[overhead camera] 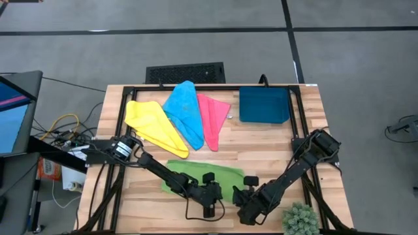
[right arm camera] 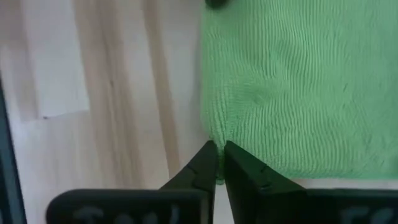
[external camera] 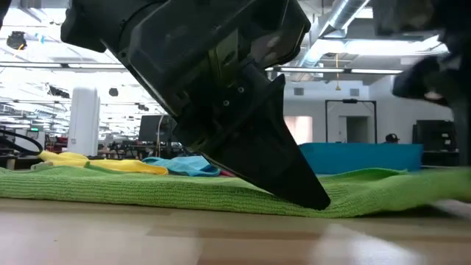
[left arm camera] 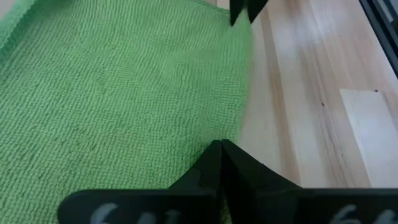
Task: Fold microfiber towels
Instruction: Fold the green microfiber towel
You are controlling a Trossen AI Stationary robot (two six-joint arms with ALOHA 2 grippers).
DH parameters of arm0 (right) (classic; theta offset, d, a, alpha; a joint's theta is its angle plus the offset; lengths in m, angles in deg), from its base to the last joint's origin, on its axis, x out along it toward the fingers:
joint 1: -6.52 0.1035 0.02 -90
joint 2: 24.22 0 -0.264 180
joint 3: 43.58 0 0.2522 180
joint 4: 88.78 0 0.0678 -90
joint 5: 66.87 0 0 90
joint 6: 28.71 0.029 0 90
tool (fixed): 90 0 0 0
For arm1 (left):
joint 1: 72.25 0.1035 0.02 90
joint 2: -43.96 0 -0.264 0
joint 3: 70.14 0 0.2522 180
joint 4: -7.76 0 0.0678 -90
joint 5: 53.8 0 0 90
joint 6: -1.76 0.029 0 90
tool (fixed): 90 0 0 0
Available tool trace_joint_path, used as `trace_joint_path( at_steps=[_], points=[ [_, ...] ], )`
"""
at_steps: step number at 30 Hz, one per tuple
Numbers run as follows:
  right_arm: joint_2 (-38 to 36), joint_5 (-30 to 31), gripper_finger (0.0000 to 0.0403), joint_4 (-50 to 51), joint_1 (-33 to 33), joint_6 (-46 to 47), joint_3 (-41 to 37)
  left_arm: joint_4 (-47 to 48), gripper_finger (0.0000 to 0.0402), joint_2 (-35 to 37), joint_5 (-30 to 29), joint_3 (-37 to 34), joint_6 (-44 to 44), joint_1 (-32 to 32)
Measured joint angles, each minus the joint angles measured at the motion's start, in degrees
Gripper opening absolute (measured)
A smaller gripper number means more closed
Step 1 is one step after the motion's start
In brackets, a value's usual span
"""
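Green towel [overhead camera: 196, 175]: spread flat on the wooden table [overhead camera: 261, 140], its near edge at both sets of fingertips.
Left gripper [left arm camera: 221, 149]: fingers pressed together, pinching the towel's edge partway along.
Right gripper [right arm camera: 219, 152]: fingers nearly together, nipping the towel's hem at one near corner.
Surface: ribbed green microfiber, slightly puckered by the right fingertips.
Other towels: yellow towel [overhead camera: 153, 126], blue towel [overhead camera: 185, 111], pink towel [overhead camera: 212, 117], fanned well beyond the fingers.
Open room: bare wood outside each corner; dark blue tray [overhead camera: 264, 105] far side.
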Motion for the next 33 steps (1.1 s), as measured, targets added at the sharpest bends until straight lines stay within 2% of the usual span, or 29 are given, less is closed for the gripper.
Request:
trace_joint_path(
  at_steps=[8,13,19,23,26,33],
  points=[
    [0.0,2.8,0.0014,0.5,-2.8,-8.5,4.5,1.4,0.0,0.9,1.6,-0.1,-0.7,0.0],
    [0.0,2.9,0.0019,-0.1,-4.8,-11.8,4.8,4.0,0.0,4.3,3.4,-0.2,-1.0,0.0],
    [0.0,2.8,0.0027,-0.7,-6.4,-16.2,4.8,15.5,0.0,11.6,3.1,-0.2,-1.1,-0.1],
    [0.0,2.7,0.0022,-3.1,-7.0,-19.3,4.8,25.0,0.0,16.2,-0.8,-0.9,-3.2,-1.6],
    [0.0,2.6,0.0021,-5.8,-7.6,-21.3,4.8,28.3,0.0,16.7,-4.7,-3.5,-6.1,-4.0],
    [0.0,2.5,0.0025,-13.0,-8.6,-26.1,4.8,21.9,0.0,16.8,-6.4,-12.1,-17.0,-6.7]
  ],
)
